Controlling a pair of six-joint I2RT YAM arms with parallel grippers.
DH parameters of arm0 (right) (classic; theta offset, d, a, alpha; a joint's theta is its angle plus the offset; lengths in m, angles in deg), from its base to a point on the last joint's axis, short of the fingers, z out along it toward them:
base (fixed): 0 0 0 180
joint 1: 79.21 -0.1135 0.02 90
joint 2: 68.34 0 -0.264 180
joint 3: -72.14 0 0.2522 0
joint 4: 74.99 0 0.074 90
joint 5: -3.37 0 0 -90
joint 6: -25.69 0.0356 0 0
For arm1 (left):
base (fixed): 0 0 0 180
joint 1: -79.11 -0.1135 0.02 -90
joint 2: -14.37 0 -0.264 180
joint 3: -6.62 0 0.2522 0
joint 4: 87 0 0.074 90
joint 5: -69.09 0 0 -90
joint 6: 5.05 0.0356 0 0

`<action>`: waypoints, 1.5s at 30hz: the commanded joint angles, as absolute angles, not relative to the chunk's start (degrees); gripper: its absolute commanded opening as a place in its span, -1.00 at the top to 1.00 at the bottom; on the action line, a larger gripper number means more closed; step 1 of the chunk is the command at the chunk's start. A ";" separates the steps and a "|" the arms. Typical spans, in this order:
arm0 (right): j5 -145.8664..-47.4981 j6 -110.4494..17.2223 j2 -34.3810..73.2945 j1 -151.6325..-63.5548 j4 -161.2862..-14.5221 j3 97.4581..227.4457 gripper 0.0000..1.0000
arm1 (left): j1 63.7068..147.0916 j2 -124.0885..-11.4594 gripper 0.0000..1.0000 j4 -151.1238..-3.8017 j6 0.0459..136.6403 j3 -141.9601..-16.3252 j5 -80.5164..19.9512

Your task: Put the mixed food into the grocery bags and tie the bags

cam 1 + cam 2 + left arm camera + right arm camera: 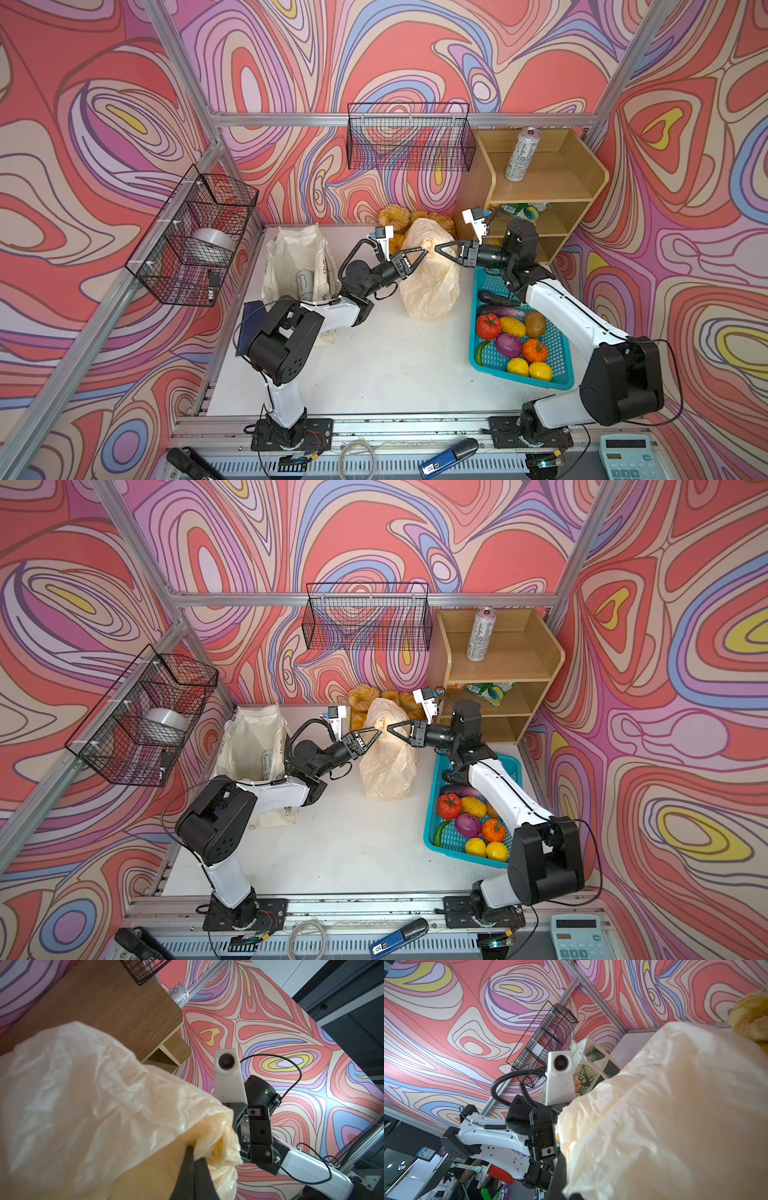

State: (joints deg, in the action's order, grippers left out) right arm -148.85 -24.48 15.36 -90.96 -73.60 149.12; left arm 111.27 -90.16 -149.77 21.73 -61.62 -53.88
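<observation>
1. 2 black wire baskets hang on the walls. The wire basket [195,245] at far left holds a pale roll.
2. At the table's left rear the cloth tote [291,253] stands open. 1 white drink can [306,282] with black lettering sits inside it.
3. The left gripper [422,255] reaches rightward to the upper part of the plastic bag [428,286]. It is clenched on a pinch of the film. The left wrist view shows its fingers [186,1180] pressed together with crumpled film caught between them.
4. That cream bag stands bulging at mid-table, between the 2 grippers. Golden bread rolls [392,218] lie behind it against the back wall.
5. The right gripper [438,250] comes in from the right, tip to tip with the left one and just beside it. It is clamped tight on bunched film at the same upper part of the bag.
6. The teal basket [515,375] lies at the right, partly under the right arm. 2 lemons [517,367] rest at its near edge and a dark green cucumber [492,297] at its far end. Other vegetables lie between them.
7. At rear right the wooden shelf [552,189] carries a silver can [521,153] upright on its top level. A snack packet [523,211] lies on the level below.
</observation>
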 commanded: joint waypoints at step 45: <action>-145.84 -23.31 13.77 -89.46 -70.19 143.20 1.00 | 109.46 -83.54 0.17 -146.10 22.67 -59.34 -57.25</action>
